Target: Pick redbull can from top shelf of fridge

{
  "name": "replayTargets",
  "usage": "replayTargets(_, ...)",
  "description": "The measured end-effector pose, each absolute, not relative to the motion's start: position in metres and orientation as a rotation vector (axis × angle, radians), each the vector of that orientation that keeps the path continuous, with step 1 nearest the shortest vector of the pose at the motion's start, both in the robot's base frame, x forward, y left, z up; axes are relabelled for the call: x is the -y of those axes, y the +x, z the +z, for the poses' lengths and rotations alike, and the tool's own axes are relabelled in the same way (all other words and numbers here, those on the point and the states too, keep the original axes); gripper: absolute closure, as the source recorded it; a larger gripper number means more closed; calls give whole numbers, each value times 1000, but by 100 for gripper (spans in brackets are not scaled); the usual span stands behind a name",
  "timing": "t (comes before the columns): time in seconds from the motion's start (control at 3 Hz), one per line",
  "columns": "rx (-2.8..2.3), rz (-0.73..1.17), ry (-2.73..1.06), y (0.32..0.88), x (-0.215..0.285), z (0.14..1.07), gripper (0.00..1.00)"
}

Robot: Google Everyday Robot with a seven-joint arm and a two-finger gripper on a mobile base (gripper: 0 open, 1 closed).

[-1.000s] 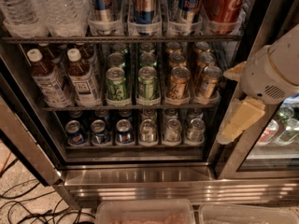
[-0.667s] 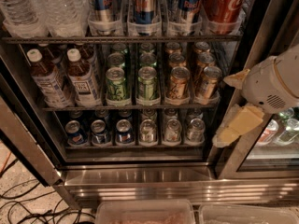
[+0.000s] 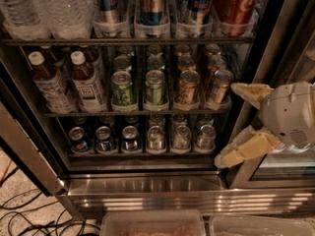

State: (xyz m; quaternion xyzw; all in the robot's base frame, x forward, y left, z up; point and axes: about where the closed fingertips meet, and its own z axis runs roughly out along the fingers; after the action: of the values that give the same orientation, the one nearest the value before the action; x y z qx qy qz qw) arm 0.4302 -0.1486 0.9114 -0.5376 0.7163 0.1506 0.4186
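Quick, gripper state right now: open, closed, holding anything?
Gripper: open, holding nothing, by the right edge of the fridge, well below the redbull cans on the top shelf.

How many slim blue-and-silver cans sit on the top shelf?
3, side by side on the top wire shelf: left can, middle can, right can beside the red can. More may hide behind. The robot's hand hangs open at lower right.

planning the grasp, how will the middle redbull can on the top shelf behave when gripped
The redbull can looks slim and tall, so probably tippy. Its smooth metal may slip; the clear guide should steady it. The gripper hangs open at lower right.
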Motion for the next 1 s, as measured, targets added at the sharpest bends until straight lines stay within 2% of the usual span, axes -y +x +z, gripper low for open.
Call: replayTargets(1.0, -1719, 430, -1315, 426, 143, 923, 0)
